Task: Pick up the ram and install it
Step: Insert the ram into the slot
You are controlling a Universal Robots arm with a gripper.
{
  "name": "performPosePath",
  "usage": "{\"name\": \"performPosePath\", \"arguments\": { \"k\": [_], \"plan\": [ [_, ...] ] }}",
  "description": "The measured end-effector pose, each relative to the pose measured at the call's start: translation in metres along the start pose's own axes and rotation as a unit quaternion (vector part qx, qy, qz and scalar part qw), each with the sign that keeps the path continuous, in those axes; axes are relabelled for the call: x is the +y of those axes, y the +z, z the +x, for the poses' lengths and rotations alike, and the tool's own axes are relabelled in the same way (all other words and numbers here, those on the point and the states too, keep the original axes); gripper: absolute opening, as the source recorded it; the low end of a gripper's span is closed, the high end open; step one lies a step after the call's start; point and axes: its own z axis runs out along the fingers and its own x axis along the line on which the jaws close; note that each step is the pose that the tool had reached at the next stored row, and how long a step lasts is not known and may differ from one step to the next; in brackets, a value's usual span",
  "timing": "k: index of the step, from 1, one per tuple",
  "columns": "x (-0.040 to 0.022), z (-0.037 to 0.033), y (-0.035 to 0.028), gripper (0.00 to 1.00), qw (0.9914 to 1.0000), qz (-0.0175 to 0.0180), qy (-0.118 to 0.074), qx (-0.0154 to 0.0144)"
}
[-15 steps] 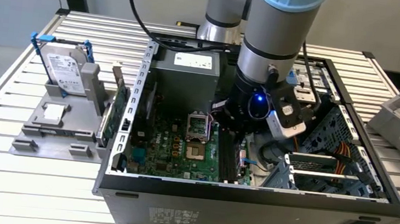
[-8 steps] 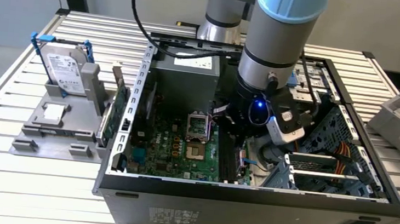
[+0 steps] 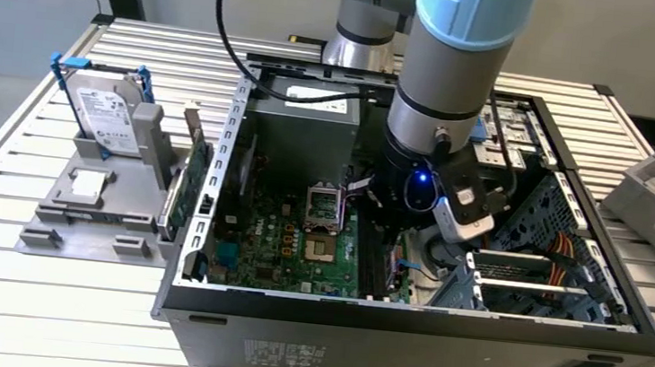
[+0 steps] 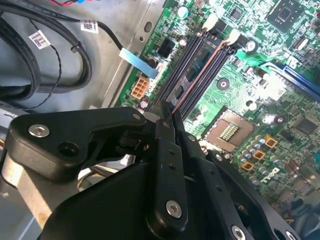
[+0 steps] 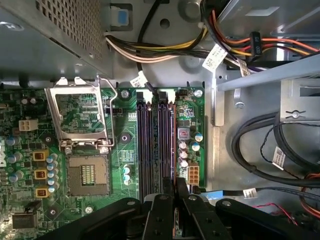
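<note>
My gripper [image 3: 393,230] is down inside the open computer case [image 3: 411,316], over the green motherboard [image 3: 285,247]. In both wrist views its black fingers [image 4: 165,145] are closed together above the dark memory slots [image 5: 155,140]. The ram [image 4: 197,77] shows edge-on as a thin coppery line. It runs from between the fingertips along one of the slots [image 4: 187,70], toward that slot's white end clip [image 4: 232,36]. Whether it is seated in the slot I cannot tell. In the first wrist view the gripper [image 5: 175,195] straddles the slots' near end.
The CPU socket [image 5: 87,172] with its open metal frame [image 5: 80,112] lies beside the slots. Cable bundles [image 5: 270,150] lie on the case floor on the other side. Outside the case a green card [image 3: 189,193], a hard drive [image 3: 112,113] and a grey holder [image 3: 84,214] stand at the exterior view's left.
</note>
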Motion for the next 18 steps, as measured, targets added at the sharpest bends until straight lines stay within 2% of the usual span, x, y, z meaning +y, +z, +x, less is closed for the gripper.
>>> {"name": "performPosePath", "arguments": {
  "k": [6,18],
  "plan": [
    [0.0001,-0.0009,0.0045,0.00,1.00000,0.0001,0.000,0.0004],
    [0.0002,-0.0010,0.0078,0.00,1.00000,0.0002,0.000,0.0019]
  ]
}}
